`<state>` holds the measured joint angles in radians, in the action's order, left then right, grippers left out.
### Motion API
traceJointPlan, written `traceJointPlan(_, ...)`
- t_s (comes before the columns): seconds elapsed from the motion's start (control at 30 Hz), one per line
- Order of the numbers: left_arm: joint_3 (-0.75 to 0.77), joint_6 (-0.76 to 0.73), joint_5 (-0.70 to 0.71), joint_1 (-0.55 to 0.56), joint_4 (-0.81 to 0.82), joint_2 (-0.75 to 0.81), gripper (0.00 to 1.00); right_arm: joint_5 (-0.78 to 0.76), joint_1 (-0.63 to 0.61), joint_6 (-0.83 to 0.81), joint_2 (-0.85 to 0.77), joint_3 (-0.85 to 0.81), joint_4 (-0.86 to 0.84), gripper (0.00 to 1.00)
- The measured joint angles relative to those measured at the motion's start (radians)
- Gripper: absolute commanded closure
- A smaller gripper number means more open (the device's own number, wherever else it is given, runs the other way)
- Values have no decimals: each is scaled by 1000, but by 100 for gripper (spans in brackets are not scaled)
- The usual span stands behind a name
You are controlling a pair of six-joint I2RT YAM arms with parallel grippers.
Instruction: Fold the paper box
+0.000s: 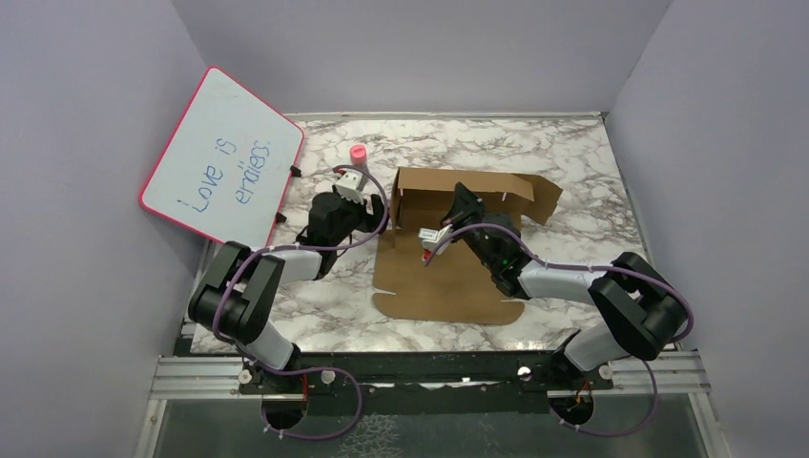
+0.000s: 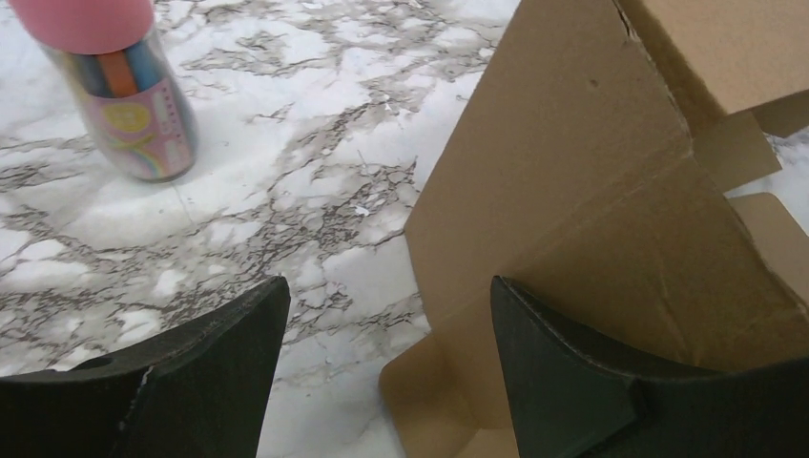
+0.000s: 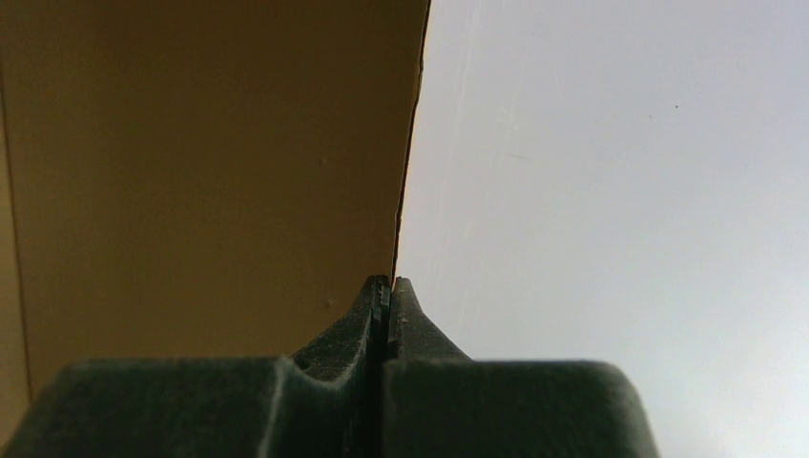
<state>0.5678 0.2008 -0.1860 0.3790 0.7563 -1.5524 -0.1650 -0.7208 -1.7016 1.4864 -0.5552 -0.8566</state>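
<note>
Box [image 1: 439, 277] sits mid-table [image 1: 572, 162], partly formed. Its wide bottom panel lies flat on the marble toward the arms. The far panel stands up as a wall, with a flap bent back at its right end. A short side flap is raised at the left.

Right gripper [image 1: 465, 198] is up at the standing wall, near its middle, arm reaching in over the flat panel. Wrist view: fingers [image 3: 367, 315] pressed tight together, no gap showing. The cardboard edge runs straight down to their tips. Can't tell if any cardboard is nipped between them. Beyond the edge, only grey wall [image 3: 620, 172].

Left gripper [image 2: 386, 286] is off the box's left side, low over the marble. Fingers [image 2: 210, 372] spread wide, holding nothing, tabletop and some of the box's cardboard between them. The right-hand finger is just beside the box's left flap, and I can't tell whether it touches.

Marker tube [image 1: 358, 153] with a pink cap stands upright just beyond the left gripper, apart from the box.

Whiteboard [image 1: 224, 157], pink frame, leans against the left wall, with blue handwriting on it.
</note>
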Motion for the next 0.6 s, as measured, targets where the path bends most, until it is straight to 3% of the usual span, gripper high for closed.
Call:
traceJointPlan(0.23,10,-26,-83,12,53,-44,23,0,0,3,-2,-4,19,99)
traceJointPlan(0.6,30,-34,-66,35,141,-107,23,-7,0,19,-11,-12,43,99)
